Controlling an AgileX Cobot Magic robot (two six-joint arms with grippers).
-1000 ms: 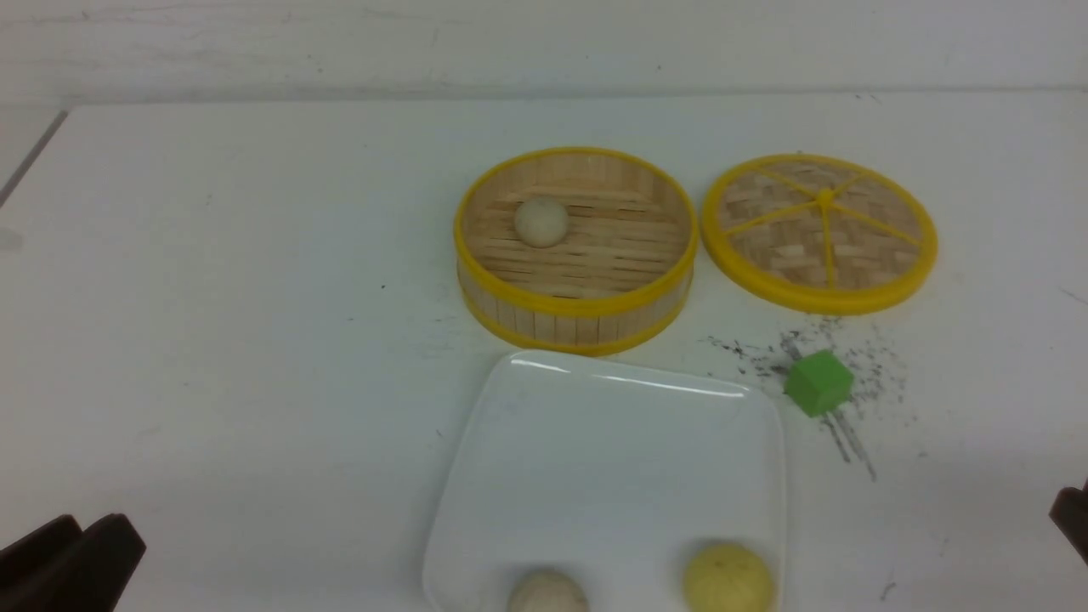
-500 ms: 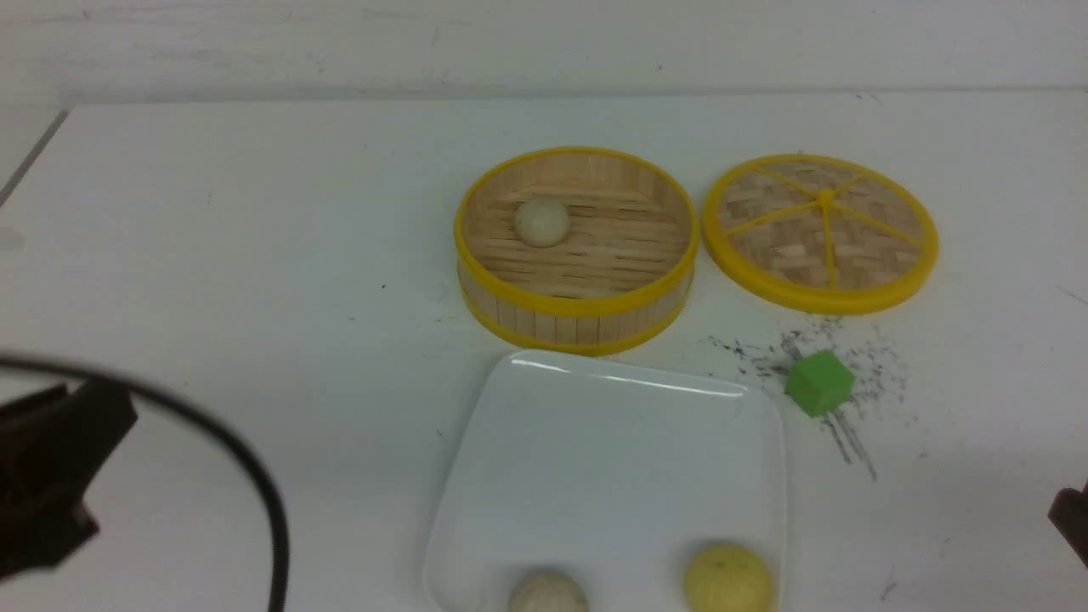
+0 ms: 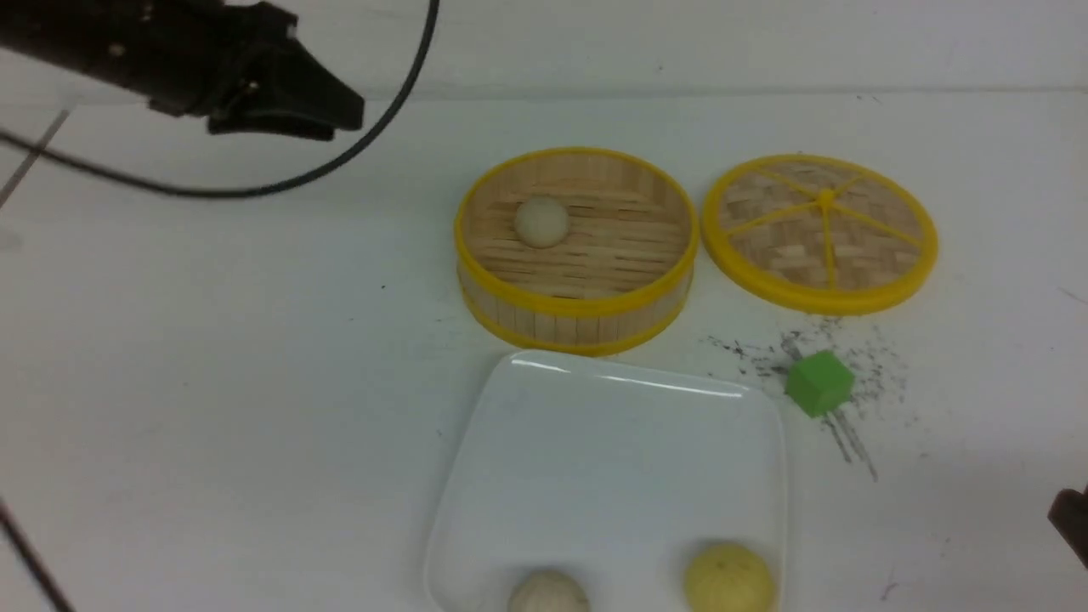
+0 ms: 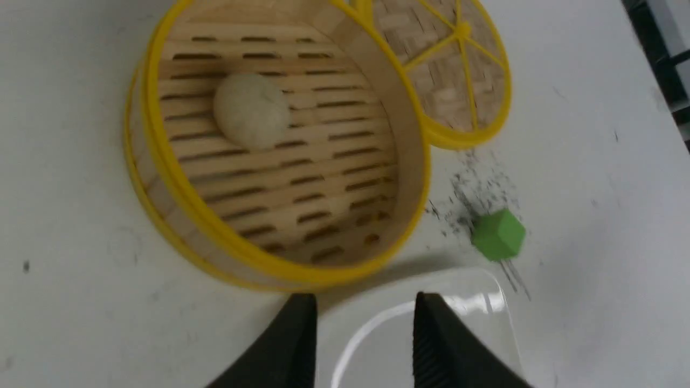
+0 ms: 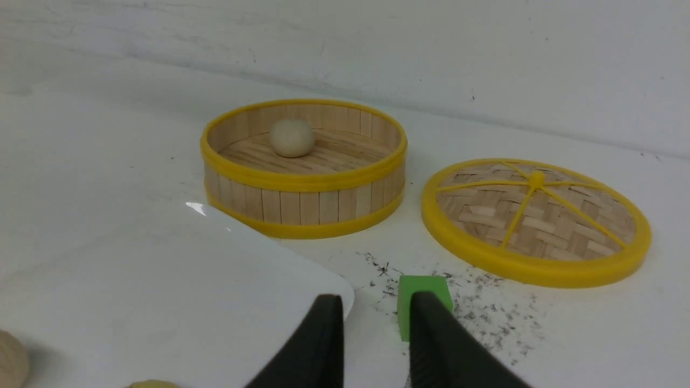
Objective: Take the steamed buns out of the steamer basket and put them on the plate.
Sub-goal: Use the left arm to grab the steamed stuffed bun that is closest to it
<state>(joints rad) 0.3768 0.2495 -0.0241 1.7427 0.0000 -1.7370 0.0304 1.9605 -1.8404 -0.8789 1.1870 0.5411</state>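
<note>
Well, over on the far left the left gripper (image 4: 364, 302) hangs high above the white table (image 3: 212, 340), its black cable (image 3: 255, 189) drooping below it. Its wrist camera shows the two jaws parted with nothing between them. It looks angled toward the steamer basket (image 3: 569, 319), which I take to be the reason it is up there. One off-white bun (image 3: 541, 221) sits on the slatted floor, toward the far-left part of the tub, and coming in from above would clear the yellow rim. The bun seems clear of the wall, so there looks to be room for a jaw on either side.

Just in front of the basket lies the square white plate (image 3: 612, 450), close enough that a carried bun needs only a short trip. Two buns rest near its front edge (well apart from each other): a beige bun (image 3: 548, 592) to the left and a pale yellow bun (image 3: 728, 578) to the right. By my reckoning the bare middle is there for the third.

Right of the basket the woven lid (image 3: 820, 231) lies flat, set aside so the tub is open. Nearer, a green cube (image 3: 818, 382) sits among dark specks (image 3: 765, 353), no part of this job. At the far right the right gripper (image 5: 375, 302) hovers above the table, well right of the plate, jaws apart and empty, out of the way.
</note>
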